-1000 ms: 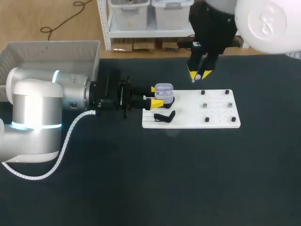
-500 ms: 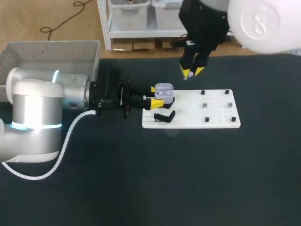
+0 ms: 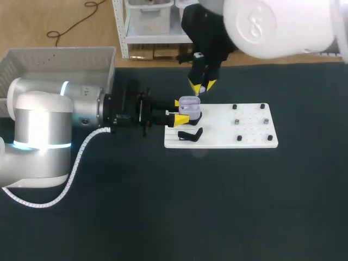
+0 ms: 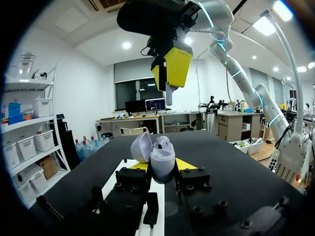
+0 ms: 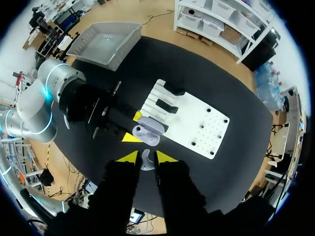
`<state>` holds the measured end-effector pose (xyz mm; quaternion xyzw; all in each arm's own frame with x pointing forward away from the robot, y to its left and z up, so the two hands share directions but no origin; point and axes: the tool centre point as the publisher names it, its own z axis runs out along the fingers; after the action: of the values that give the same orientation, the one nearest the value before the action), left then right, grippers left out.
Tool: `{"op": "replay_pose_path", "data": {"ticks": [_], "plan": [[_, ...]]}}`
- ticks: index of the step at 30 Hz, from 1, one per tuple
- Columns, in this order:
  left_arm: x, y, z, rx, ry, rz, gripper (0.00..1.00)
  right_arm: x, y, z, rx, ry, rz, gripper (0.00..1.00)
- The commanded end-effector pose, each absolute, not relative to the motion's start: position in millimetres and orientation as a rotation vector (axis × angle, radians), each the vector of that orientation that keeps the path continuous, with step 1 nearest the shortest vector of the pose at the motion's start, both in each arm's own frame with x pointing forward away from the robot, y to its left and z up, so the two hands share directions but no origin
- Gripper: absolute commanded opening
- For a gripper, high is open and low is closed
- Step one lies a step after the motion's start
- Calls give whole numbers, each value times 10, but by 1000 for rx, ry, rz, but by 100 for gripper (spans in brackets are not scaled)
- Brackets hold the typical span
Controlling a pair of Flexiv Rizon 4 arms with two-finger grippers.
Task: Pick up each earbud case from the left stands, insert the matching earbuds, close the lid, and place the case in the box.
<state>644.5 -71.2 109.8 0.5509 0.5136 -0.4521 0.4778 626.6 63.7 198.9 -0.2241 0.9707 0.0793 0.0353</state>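
Sitting far left: the box [image 3: 60,50], well apart from the work. Left gripper [image 3: 178,111] pinches the earbud case [image 3: 190,104] from both sides at the white board's [image 3: 255,133] left edge, lid open and cavity up for loading. Right gripper [image 3: 201,87] hangs just above, tips pinching an earbud [image 5: 146,160]. Judgement: there is room to go straight down, and the raised lid is the edge to avoid.

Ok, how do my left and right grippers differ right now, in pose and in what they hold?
The left gripper lies level, coming in from the side; the right gripper points down from above. The left gripper holds the open earbud case; the right gripper pinches a small earbud. The left gripper's fingers stand only slightly further apart around the case; the right gripper's are nearly together. Both have yellow tips and are shut on something.
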Motion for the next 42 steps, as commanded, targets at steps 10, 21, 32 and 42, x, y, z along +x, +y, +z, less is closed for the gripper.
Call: {"op": "replay_pose_path", "data": {"ticks": [10, 21, 32, 42], "plan": [[6448, -715, 1093, 1346, 1254, -1104, 0, 6298, 857, 1837, -766, 3019, 212, 0], [6448, -715, 1093, 1346, 1254, -1104, 0, 6310, 883, 1731, -773, 3011, 199, 0], [6448, -715, 1093, 1346, 1254, -1104, 0, 6238, 882, 1696, -747, 2942, 177, 0], [6448, -715, 1093, 1346, 1254, -1104, 0, 6235, 913, 1666, -759, 2925, 166, 0]]}}
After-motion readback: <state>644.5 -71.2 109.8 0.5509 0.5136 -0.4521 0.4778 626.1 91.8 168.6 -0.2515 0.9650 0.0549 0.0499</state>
